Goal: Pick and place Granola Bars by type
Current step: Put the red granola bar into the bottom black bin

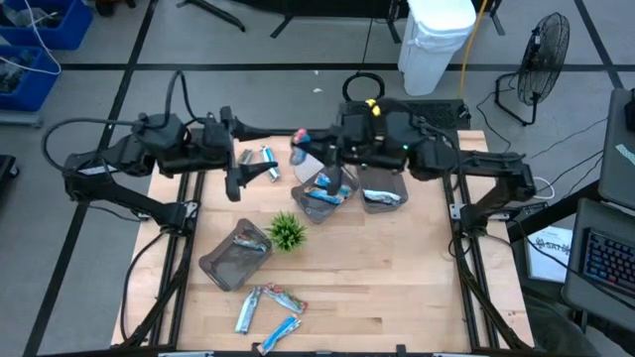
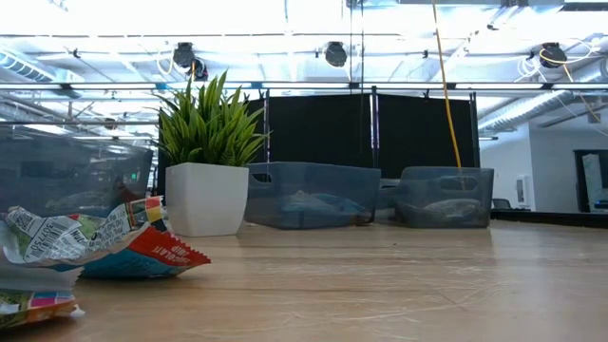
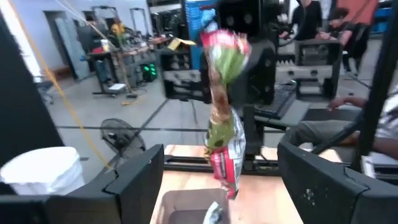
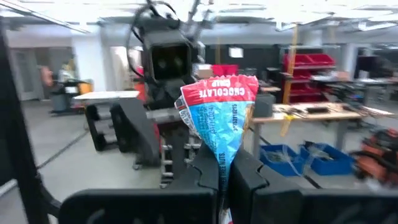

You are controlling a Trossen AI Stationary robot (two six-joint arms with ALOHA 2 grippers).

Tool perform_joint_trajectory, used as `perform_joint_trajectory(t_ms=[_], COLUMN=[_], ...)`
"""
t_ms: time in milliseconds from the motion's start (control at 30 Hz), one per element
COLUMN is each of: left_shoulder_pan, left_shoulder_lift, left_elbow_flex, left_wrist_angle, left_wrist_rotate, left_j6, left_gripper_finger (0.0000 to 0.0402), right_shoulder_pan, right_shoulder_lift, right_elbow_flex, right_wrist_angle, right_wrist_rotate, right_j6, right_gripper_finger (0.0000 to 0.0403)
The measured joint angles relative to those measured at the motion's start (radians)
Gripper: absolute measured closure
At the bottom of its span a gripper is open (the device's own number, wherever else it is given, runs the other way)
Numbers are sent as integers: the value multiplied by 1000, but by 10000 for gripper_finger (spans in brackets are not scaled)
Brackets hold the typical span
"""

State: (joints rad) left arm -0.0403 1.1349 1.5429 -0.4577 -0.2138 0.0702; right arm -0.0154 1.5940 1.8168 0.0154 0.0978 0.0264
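The right tool (image 4: 227,180) pinched a blue granola bar (image 4: 219,121) upright above the trays (image 1: 325,193). The left tool (image 1: 260,171) hung nearby, fingers spread and empty, over the table (image 1: 377,278).

The table (image 1: 327,268) is seen from directly overhead in the high view, with both arms and the floor around it taken in. The low view is set at tabletop level, facing across the wood toward the potted plant (image 2: 207,152) and two grey trays (image 2: 313,195) — things also picked out from above. Each wrist view is aimed level past its own dark fingers (image 3: 134,183) into the room — the left one facing the right arm, the right one facing the left. A held packet (image 4: 219,121) is shared by both wrist views at close range.
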Motion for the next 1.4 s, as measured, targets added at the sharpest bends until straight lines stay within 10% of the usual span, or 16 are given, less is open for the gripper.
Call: perform_joint_trajectory(t_ms=[800, 1400], left_shoulder_pan=[49, 48], left_shoulder_lift=[83, 83], left_elbow_flex=[0, 0], left_wrist_angle=[67, 43], left_wrist_rotate=[65, 53], left_j6=[-45, -46], left_gripper_finger=[98, 313], right_shoulder_pan=[-18, -16], right_shoulder_lift=[135, 135], right_elbow_flex=[185, 184], right_wrist_angle=[-50, -53], right_wrist_rotate=[-75, -100], right_j6=[-10, -12], right_gripper_finger=[403, 403])
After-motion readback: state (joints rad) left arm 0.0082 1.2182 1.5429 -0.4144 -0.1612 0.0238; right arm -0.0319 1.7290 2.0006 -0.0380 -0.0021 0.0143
